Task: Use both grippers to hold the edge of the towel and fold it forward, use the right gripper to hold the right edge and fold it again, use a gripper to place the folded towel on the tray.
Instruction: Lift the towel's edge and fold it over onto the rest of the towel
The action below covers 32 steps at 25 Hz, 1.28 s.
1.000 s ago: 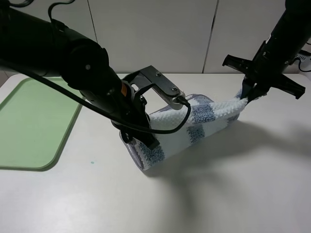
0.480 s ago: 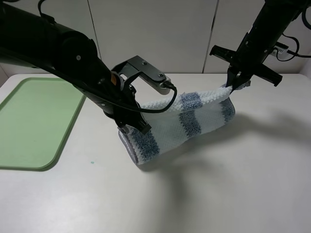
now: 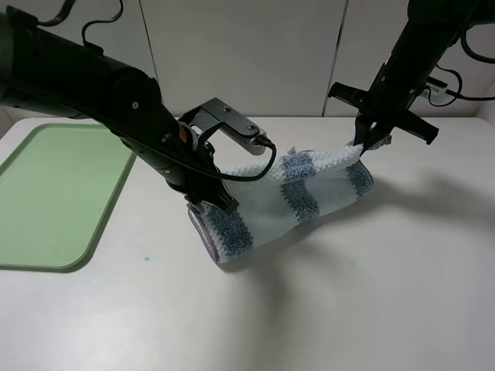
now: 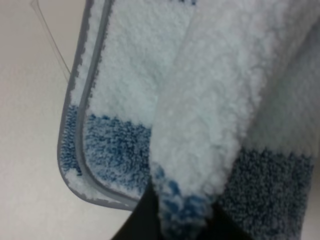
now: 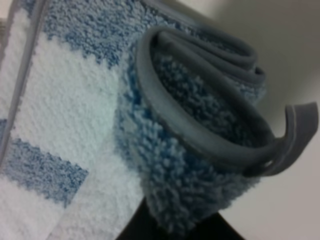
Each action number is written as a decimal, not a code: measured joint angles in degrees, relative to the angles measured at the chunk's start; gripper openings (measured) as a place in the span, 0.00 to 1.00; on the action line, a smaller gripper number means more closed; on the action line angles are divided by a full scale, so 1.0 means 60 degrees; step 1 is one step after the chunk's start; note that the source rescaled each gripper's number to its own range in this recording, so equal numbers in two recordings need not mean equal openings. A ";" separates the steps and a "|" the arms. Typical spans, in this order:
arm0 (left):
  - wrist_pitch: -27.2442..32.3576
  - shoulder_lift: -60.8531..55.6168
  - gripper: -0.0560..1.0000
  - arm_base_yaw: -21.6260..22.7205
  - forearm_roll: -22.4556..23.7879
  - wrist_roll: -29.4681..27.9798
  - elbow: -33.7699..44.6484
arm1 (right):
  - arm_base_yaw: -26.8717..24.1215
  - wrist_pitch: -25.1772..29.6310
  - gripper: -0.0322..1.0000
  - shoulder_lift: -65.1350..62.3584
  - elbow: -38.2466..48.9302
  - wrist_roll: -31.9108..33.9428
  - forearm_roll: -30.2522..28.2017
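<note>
White surface (image 3: 371,301), pale cabinet doors behind. Towel (image 3: 298,197) slung between the two arms as a sagging half-roll. Its long axis runs from the left fingers (image 3: 215,202) up and across to the right fingers (image 3: 363,141).

Left fingers clamped on one corner, low, close over the surface; the wrist view shows white-and-blue pile bunched between dark tips. Right fingers pinching the opposite corner, higher and farther back. Grey hem (image 5: 210,150) curls in a loop just ahead of them.

Slack cloth hangs below and between the two pairs of fingers. The lower layer rests on the surface under the left fingers, its hem showing there as a doubled grey line.

Tray (image 3: 46,193) lies well apart, beyond the left fingers on the side away from the right ones; left arm is the nearer to it.

Judgement: first fold under way. The held edge must travel crosswise to the long axis, both pairs of fingers level and together, or the layers will land skewed.
</note>
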 joint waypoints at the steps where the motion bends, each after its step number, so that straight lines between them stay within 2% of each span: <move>1: -0.0034 0.0022 0.05 0.0000 0.0000 0.0000 0.0000 | 0.0000 -0.0027 0.03 0.0012 0.0000 -0.0041 -0.0007; 6: -0.0139 0.0088 0.07 0.0010 0.0160 0.0000 0.0000 | 0.0000 -0.0207 0.03 0.0011 0.0000 -0.0385 0.0086; 8: -0.0139 0.0098 0.15 0.0031 0.0180 0.0000 0.0000 | 0.0000 -0.0289 0.09 0.0011 0.0000 -0.0493 0.0208; 9: -0.0126 0.0098 0.24 0.0029 0.0203 0.0000 0.0000 | 0.0000 -0.0302 0.18 0.0011 0.0000 -0.0618 0.0337; 10: -0.0096 0.0098 0.37 0.0050 0.0214 0.0000 0.0000 | -0.0010 -0.0311 0.35 0.0011 0.0000 -0.0747 0.0527; 11: -0.0087 0.0098 0.50 0.0049 0.0224 -0.0037 0.0000 | -0.0025 -0.0331 0.59 0.0011 0.0000 -0.0852 0.0731; 12: -0.0087 0.0098 0.67 0.0049 0.0245 -0.0108 0.0000 | -0.0025 -0.0355 0.76 0.0011 0.0000 -0.0973 0.0952; 13: -0.0114 0.0103 0.80 0.0053 0.0254 -0.0169 0.0000 | -0.0025 -0.0365 0.85 0.0011 -0.0004 -0.1076 0.1132; 15: -0.0199 0.0114 0.92 0.0062 0.0276 -0.0200 0.0000 | -0.0025 -0.0394 0.95 0.0011 -0.0012 -0.1214 0.1324; 19: -0.0197 0.0114 0.99 0.0062 0.0284 -0.0221 0.0000 | -0.0025 -0.0317 0.99 0.0011 -0.0012 -0.1370 0.1361; 24: -0.0120 0.0114 1.00 0.0062 0.0284 -0.0221 0.0000 | -0.0025 -0.0179 1.00 0.0011 -0.0037 -0.1486 0.1352; 32: 0.0797 -0.0840 1.00 0.0062 0.0288 -0.0230 0.0000 | -0.0025 0.0219 1.00 -0.0509 -0.0716 -0.1707 0.0662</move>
